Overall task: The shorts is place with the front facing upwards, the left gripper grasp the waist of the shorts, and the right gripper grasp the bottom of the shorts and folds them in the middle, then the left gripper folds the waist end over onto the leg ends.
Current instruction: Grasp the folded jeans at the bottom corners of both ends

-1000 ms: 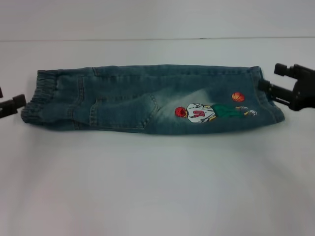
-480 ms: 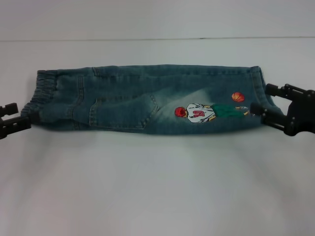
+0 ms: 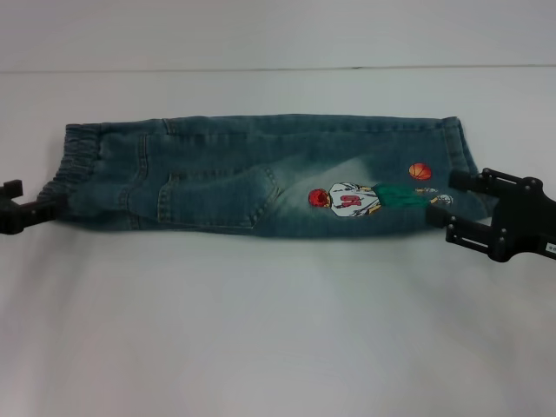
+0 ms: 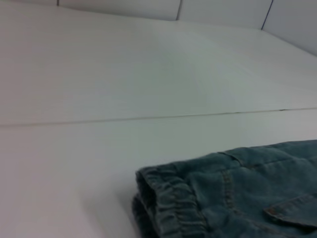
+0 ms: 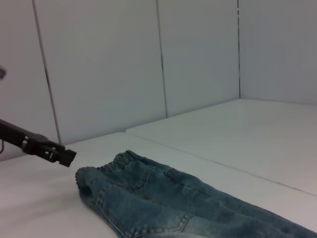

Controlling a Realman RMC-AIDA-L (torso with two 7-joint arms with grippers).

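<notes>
- Head view: right gripper point(image 3: 453, 207) spread wide, the bottom of the shorts point(image 3: 465, 174) lying beneath its fingers.
- Left gripper point(image 3: 48, 205) at the waist corner; fingers open.
- The shorts point(image 3: 261, 174) lie flat between both grippers.

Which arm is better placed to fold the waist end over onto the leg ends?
Left. The left gripper sits right at the waistband of the shorts; the right gripper is at the leg hems.

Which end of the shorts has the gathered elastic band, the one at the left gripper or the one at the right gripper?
The end at the left gripper: the waist is puckered elastic there. The leg ends by the right gripper are flat stitched hems.
</notes>
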